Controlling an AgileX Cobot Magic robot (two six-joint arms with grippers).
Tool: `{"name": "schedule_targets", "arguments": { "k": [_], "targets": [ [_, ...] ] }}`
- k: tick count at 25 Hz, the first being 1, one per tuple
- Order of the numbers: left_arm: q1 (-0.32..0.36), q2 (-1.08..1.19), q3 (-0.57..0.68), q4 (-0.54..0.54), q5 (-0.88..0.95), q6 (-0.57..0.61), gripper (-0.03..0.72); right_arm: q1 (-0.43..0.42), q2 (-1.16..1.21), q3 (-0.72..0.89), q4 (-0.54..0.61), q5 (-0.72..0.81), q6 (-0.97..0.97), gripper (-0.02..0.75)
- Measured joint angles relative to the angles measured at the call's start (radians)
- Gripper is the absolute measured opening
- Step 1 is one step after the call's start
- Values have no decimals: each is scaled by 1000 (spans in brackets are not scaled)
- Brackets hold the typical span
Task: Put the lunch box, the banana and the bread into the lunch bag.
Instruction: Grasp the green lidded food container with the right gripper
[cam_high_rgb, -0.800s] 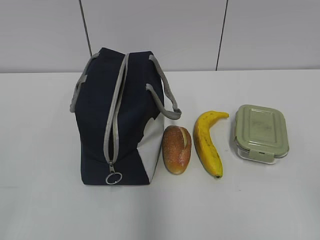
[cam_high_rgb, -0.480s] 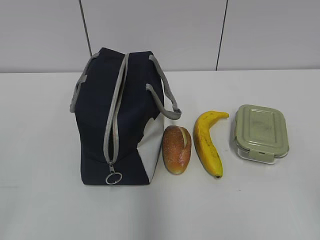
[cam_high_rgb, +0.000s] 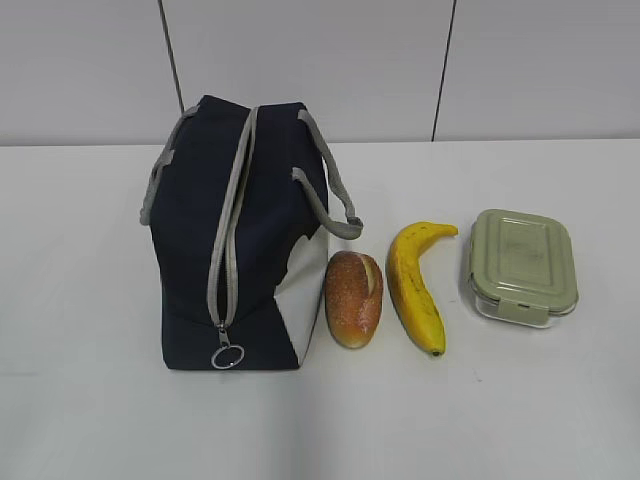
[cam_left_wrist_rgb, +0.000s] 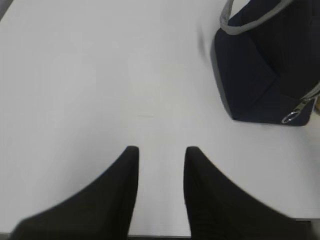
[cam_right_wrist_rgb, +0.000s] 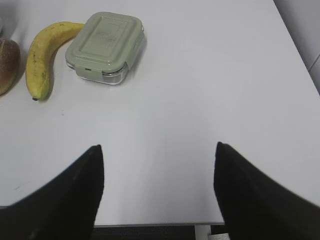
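The navy lunch bag (cam_high_rgb: 235, 240) stands on the white table, unzipped, its ring pull (cam_high_rgb: 226, 357) at the near end. To its right lie the bread (cam_high_rgb: 354, 298), the banana (cam_high_rgb: 414, 284) and the green-lidded lunch box (cam_high_rgb: 523, 265) in a row. Neither arm shows in the exterior view. My left gripper (cam_left_wrist_rgb: 160, 150) hangs open over bare table, with the lunch bag (cam_left_wrist_rgb: 270, 65) far to its upper right. My right gripper (cam_right_wrist_rgb: 157, 147) stands wide open near the table's front edge, the lunch box (cam_right_wrist_rgb: 105, 45), banana (cam_right_wrist_rgb: 42, 57) and bread (cam_right_wrist_rgb: 7, 62) far off at the upper left.
A pale panelled wall (cam_high_rgb: 400, 60) runs behind the table. The table's front edge (cam_right_wrist_rgb: 160, 225) lies just under my right gripper.
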Motion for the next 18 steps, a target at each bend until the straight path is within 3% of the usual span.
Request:
{"name": "schedule_targets", "arguments": {
  "k": [7, 12, 18],
  "targets": [
    [0, 111, -80, -106, -9, 2, 241, 0, 0, 0, 0, 0, 0, 529],
    [0, 188, -138, -219, -17, 90, 241, 0, 0, 0, 0, 0, 0, 529],
    [-8, 330, -225, -234, -19, 105, 241, 0, 0, 0, 0, 0, 0, 529]
  ]
}}
